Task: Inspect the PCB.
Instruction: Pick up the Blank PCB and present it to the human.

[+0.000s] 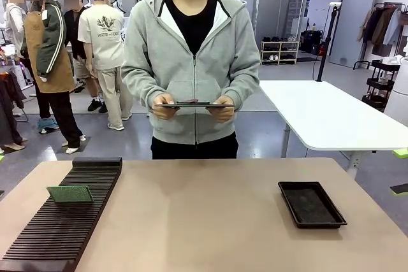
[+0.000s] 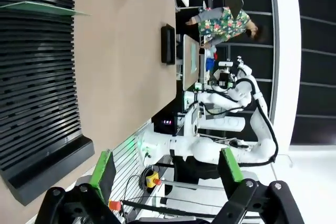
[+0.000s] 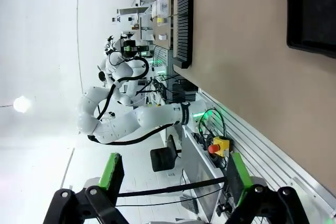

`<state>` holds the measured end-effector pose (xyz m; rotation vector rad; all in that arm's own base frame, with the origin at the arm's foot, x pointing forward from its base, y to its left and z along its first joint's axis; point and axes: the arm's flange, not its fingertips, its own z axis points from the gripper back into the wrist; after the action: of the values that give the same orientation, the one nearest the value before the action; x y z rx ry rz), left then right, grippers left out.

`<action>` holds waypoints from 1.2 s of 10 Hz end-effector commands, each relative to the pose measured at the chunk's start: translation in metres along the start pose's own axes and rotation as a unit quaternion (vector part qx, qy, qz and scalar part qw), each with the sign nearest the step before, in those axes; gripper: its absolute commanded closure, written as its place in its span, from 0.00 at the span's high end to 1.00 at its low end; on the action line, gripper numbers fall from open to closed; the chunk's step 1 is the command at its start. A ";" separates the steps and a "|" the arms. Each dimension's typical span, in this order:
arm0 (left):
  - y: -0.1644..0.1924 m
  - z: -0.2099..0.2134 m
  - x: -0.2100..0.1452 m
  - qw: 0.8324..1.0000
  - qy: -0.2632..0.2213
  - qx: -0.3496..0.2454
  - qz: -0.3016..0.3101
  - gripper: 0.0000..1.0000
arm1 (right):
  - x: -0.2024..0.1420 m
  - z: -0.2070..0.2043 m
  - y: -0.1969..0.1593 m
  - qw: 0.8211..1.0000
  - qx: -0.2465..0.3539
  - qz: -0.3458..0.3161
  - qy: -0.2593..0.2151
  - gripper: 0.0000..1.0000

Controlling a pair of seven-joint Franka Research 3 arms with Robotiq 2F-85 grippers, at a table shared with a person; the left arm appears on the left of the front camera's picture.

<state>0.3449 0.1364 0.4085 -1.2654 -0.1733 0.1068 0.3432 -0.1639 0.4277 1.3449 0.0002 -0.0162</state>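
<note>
Two containers sat on the table [image 1: 204,221]. The rack [image 1: 64,234], black and slotted, lay ahead of the left gripper [image 2: 167,169] and off to the side of one finger, its near end close to that fingertip in the left wrist view. The PCB [image 1: 70,193] stood on edge in one slot, well beyond those jaws, toward the rack's far end, touching neither gripper. The tray [image 1: 311,205], shallow and black, lay well ahead of the right gripper [image 3: 174,174] and out to one side of its jaws. Its floor looked dark and speckled, and we could not tell whether anything lay in it.

We saw both pairs of jaws spread wide and free. Bare tabletop separated the rack from the tray, and each container from the jaws nearest it. Past the left jaws the right arm [image 2: 210,150] showed farther off, and past the right jaws the left arm [image 3: 131,119], both low beside the table's edge.

Beyond the table's far edge, farther from both grippers than either container, a person [image 1: 191,49] held a dark panel [image 1: 194,104] level, the person's hands [image 1: 164,107] at its two ends. Other people [image 1: 95,36] stood behind, well away.
</note>
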 end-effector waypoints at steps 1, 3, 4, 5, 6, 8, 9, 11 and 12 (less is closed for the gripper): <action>-0.004 -0.009 0.005 1.000 -0.021 -0.010 -0.014 1.00 | -0.004 -0.008 0.005 1.000 0.020 -0.013 -0.007 1.00; 0.001 -0.004 0.001 1.000 -0.006 -0.006 0.000 1.00 | -0.002 -0.001 0.001 1.000 0.005 -0.002 0.000 1.00; 0.001 -0.004 0.001 1.000 -0.006 -0.006 0.000 1.00 | -0.002 -0.001 0.001 1.000 0.005 -0.002 0.000 1.00; 0.001 -0.004 0.001 1.000 -0.006 -0.006 0.000 1.00 | -0.002 -0.001 0.001 1.000 0.005 -0.002 0.000 1.00; 0.001 -0.004 0.001 1.000 -0.006 -0.006 0.000 1.00 | -0.002 -0.001 0.001 1.000 0.005 -0.002 0.000 1.00; 0.001 -0.004 0.001 1.000 -0.006 -0.006 0.000 1.00 | -0.002 -0.001 0.001 1.000 0.005 -0.002 0.000 1.00; 0.001 -0.004 0.001 1.000 -0.006 -0.006 0.000 1.00 | -0.002 -0.001 0.001 1.000 0.005 -0.002 0.000 1.00; 0.001 -0.004 0.001 1.000 -0.006 -0.006 0.000 1.00 | -0.002 -0.001 0.001 1.000 0.005 -0.002 0.000 1.00; 0.001 -0.004 0.001 1.000 -0.006 -0.006 0.000 1.00 | -0.002 -0.001 0.001 1.000 0.005 -0.002 0.000 1.00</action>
<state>0.3479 0.1327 0.4057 -1.2800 -0.1948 0.1092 0.3395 -0.1624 0.4272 1.3569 -0.0001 -0.0146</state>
